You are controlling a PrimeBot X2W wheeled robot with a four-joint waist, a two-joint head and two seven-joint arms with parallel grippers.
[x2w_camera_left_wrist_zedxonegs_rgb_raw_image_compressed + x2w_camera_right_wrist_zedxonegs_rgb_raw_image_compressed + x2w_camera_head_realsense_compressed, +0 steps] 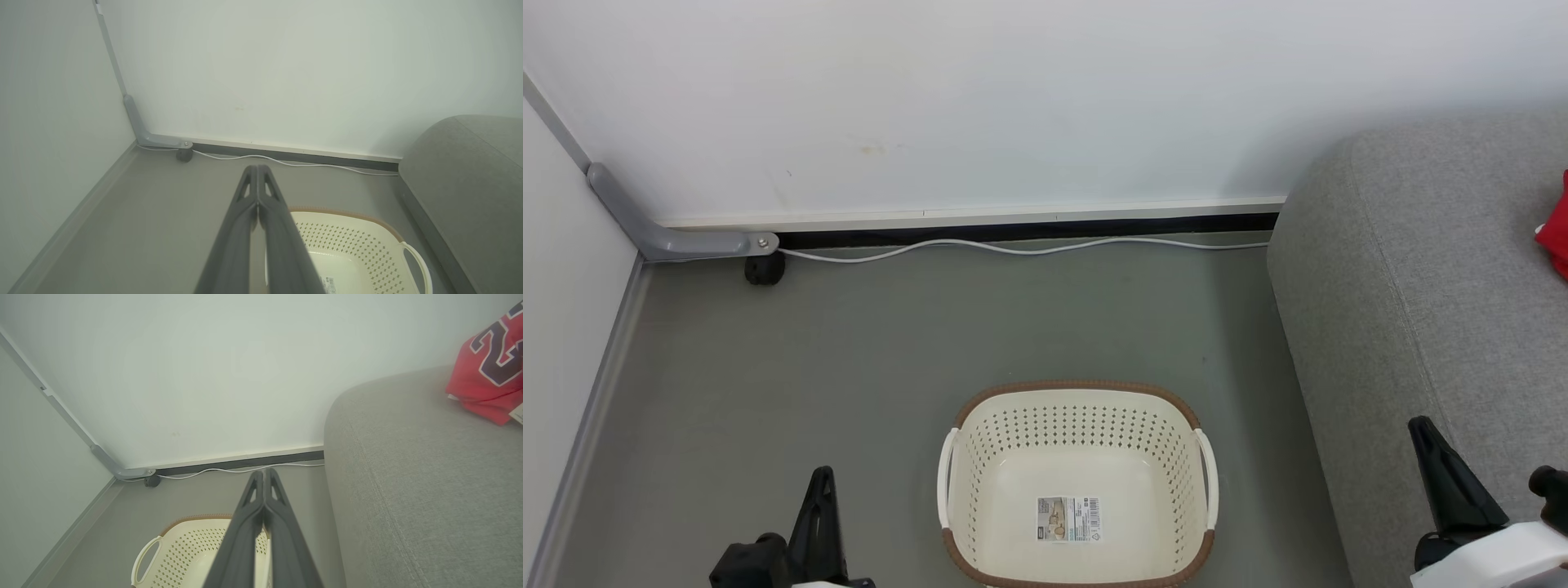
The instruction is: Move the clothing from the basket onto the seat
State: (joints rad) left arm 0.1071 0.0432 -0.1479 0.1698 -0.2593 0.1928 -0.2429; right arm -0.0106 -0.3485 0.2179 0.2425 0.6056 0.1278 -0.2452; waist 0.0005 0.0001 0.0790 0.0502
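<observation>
Red clothing lies on the grey seat, probably all of it though the view crops it, and the cream basket sits empty, so left tool and right tool, both closed on nothing, should simply hold clear.

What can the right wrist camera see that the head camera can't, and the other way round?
Right wrist camera: the dark number on the red clothing and its white tag, lying on the seat. Head camera: the paper label on the bottom of the basket, and the left gripper, shut. Both: the basket, the grey seat, a bit of the red clothing, the white cable, and the right gripper, shut.
</observation>
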